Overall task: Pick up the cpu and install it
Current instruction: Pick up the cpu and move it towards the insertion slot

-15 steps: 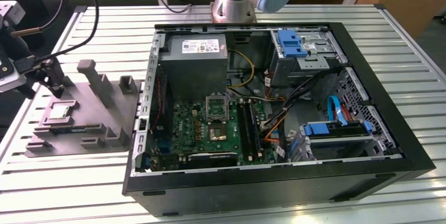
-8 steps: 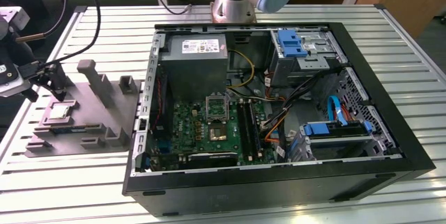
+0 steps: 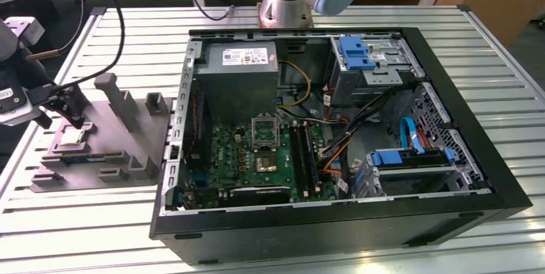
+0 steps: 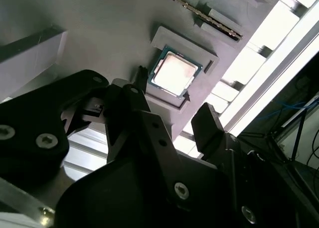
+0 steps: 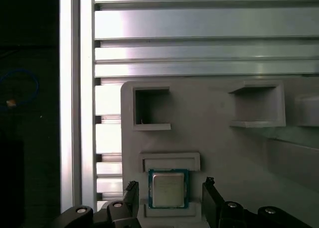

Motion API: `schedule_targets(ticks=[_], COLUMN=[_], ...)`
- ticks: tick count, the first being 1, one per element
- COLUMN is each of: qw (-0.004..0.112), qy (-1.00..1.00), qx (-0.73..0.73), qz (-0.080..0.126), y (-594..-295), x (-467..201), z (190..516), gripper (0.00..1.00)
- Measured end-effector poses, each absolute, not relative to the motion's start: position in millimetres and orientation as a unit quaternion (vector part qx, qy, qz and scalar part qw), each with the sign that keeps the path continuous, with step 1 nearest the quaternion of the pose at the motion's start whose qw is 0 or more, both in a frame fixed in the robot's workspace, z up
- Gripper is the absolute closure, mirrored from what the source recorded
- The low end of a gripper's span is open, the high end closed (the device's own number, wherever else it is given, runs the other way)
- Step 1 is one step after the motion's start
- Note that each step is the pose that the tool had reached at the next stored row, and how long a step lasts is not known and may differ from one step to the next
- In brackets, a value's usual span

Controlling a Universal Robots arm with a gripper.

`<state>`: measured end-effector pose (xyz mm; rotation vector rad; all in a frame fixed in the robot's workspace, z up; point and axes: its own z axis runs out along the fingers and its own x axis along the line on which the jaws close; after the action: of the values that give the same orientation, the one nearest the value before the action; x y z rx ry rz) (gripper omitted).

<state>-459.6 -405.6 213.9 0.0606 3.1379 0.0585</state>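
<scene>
Over the grey tray [image 3: 127, 138], at the exterior view's left, I had the gripper [image 3: 60, 119] hanging just above the cpu [image 5: 168, 189]. The chip lay flat in its square moulded pocket, which I judged kept it squared up for a grasp; it was not yet lifted. In the first wrist view the fingers [image 5: 209, 190] stood apart, one on either side of the chip, gripping nothing and, as far as I could judge, not touching it. The socket [image 3: 264, 131] sat well apart, on the board inside the open computer case [image 3: 341, 229].
</scene>
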Motion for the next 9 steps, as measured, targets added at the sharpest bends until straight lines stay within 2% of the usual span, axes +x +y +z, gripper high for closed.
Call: schedule_targets(ticks=[5,6,9], qw=[0.001,0.001,0.001], qy=[1.0,1.0,1.0], qx=[0.019,0.019,0.02], qz=[0.018,0.018,0.018], y=[-405.6,-405.5,-405.5], x=[-459.6,-459.6,-459.7], z=[204.8,203.0,197.6], gripper=[0.36,0.31,0.31])
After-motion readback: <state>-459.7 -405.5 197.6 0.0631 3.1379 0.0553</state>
